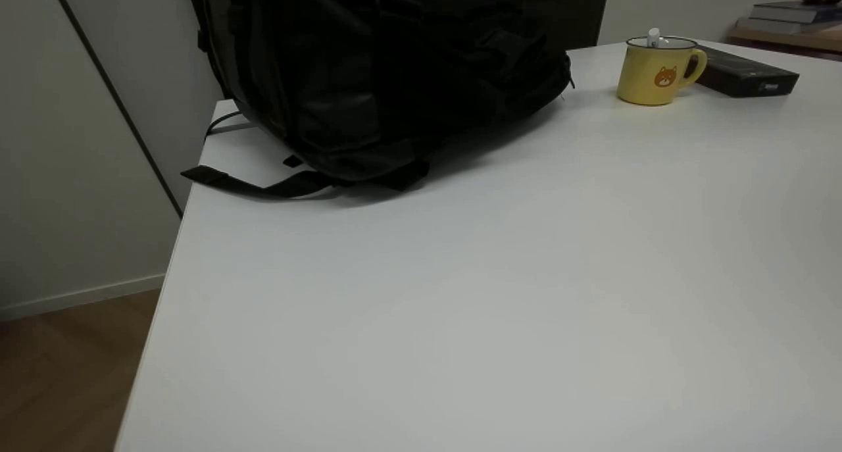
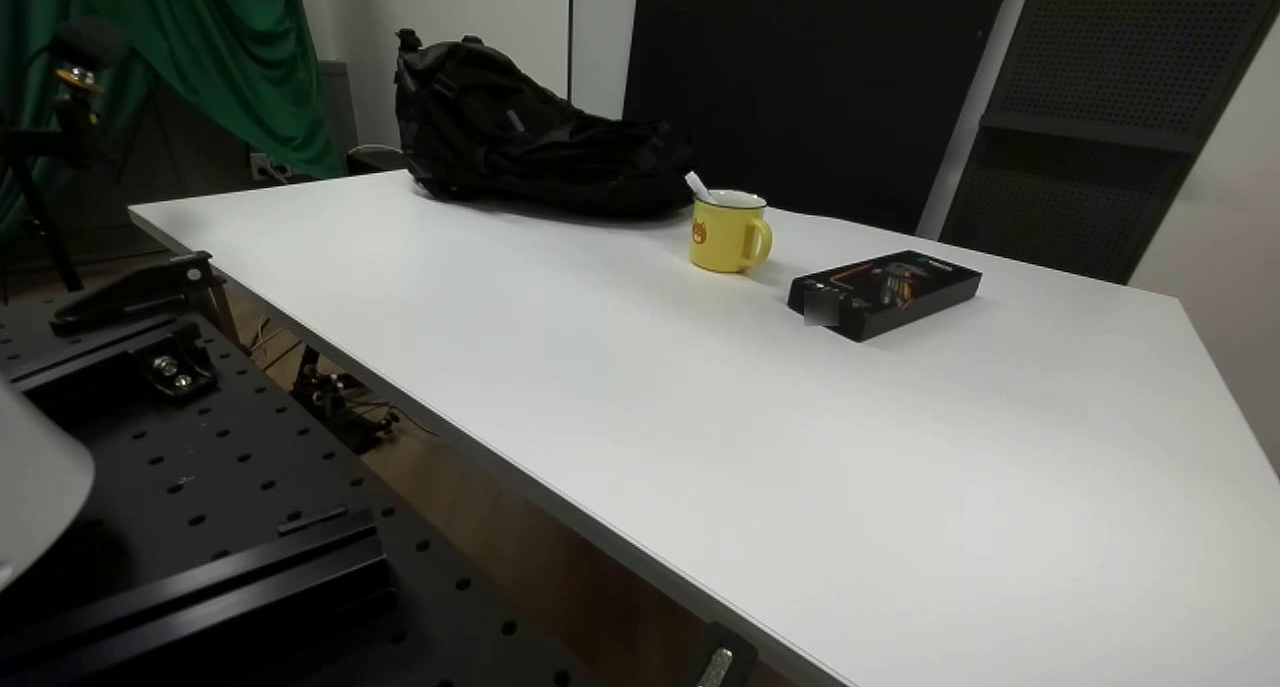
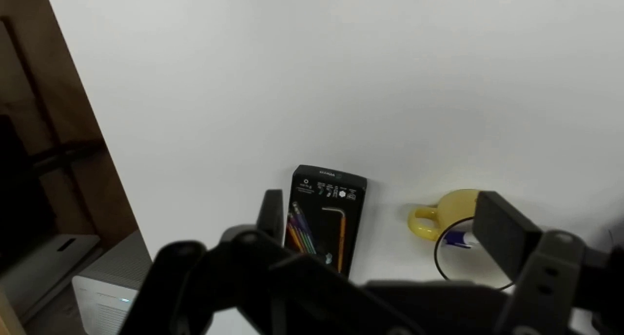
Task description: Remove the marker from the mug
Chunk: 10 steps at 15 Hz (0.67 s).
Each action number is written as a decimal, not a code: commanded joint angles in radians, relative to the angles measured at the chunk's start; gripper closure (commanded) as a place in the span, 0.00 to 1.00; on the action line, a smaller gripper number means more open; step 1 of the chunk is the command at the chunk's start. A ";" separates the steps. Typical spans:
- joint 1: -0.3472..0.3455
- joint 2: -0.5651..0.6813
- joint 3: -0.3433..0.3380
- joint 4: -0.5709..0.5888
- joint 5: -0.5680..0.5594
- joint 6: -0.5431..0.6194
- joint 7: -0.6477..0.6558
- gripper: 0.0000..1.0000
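I have the claw (image 3: 381, 213) spread wide in the wrist view, its fingers well apart. The marker (image 3: 457, 239) stands tilted in the mug (image 3: 456, 203), toward the right-hand side of that view: the mug's handle and the marker's purple end show in the gap, just beside one finger (image 3: 504, 232). That finger blocks part of the rim and part of the marker's white length. How high I am above them I cannot judge; both exterior views leave the claw out of frame. In an exterior view the marker's white tip (image 2: 698, 184) leans out over the rim, away from the handle, and the mug's wall hides the rest. The black box (image 3: 324, 193) lies near the mug, its lower end in the wrist view hidden behind the claw's linkage, and in an exterior view the backpack (image 1: 316, 77) is cut off along the top.
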 commanded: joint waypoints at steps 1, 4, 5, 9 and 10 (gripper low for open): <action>0.031 0.024 0.019 -0.047 -0.081 0.090 0.052 0.00; 0.055 0.072 0.030 -0.070 -0.125 0.168 0.066 0.00; 0.063 0.089 0.032 -0.075 -0.141 0.199 0.072 0.00; 0.105 0.172 0.033 -0.076 -0.221 0.300 0.078 0.00; 0.120 0.196 0.031 -0.070 -0.252 0.323 0.082 0.00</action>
